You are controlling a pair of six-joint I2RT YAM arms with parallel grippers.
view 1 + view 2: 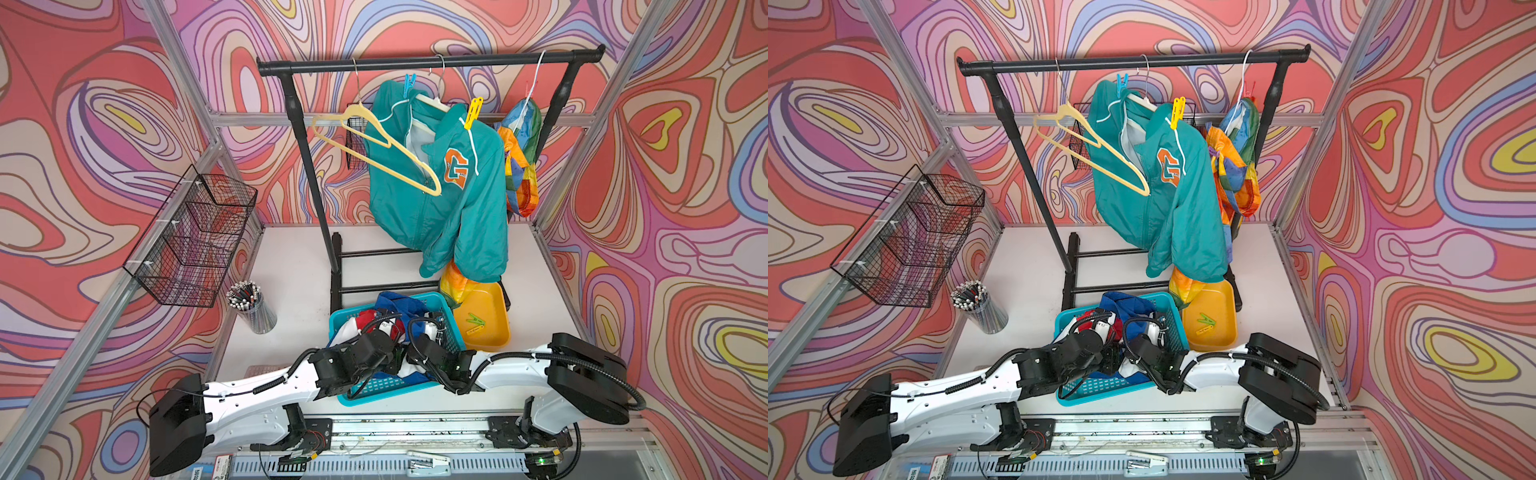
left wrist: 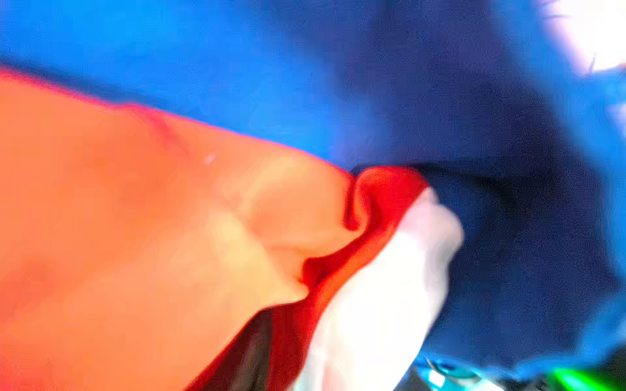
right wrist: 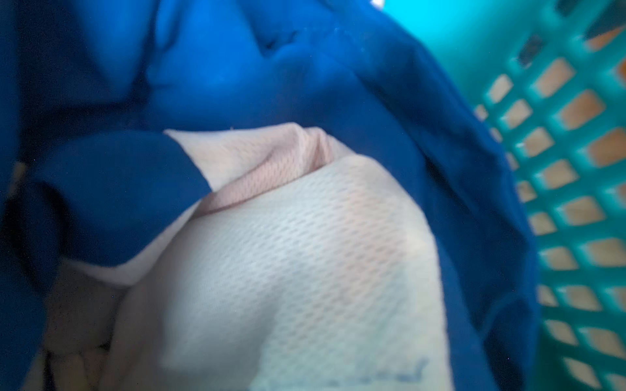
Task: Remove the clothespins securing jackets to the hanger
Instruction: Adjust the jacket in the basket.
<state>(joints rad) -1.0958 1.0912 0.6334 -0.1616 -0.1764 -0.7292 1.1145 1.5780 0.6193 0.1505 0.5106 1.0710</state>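
Top views are both showing me the two arms reaching down into the blue basket in the lower middle of the frame, where the blue jacket is lying in a heap. The left gripper and the right gripper are poking into that cloth side by side. The left wrist view is giving me only blurry red, white and blue cloth, so I cannot tell how wide the left jaws are standing. The right jaws are pinched closed, but I cannot tell if any cloth is caught between them. The pins I am wanting next are hanging well apart from both grippers, up near the top of the frame. A yellow clothespin is biting the teal jacket on its shoulder toward the frame's right, and a blue clothespin is biting the other shoulder, just under the black rail. Both pins are standing nearly straight up and down, leaning a little. I am thinking the right arm is sitting nearer the yellow one, so it would be lifting out of the basket and climbing up the frame to meet it. A green clothespin is already lying in the yellow tray, just right of the basket.
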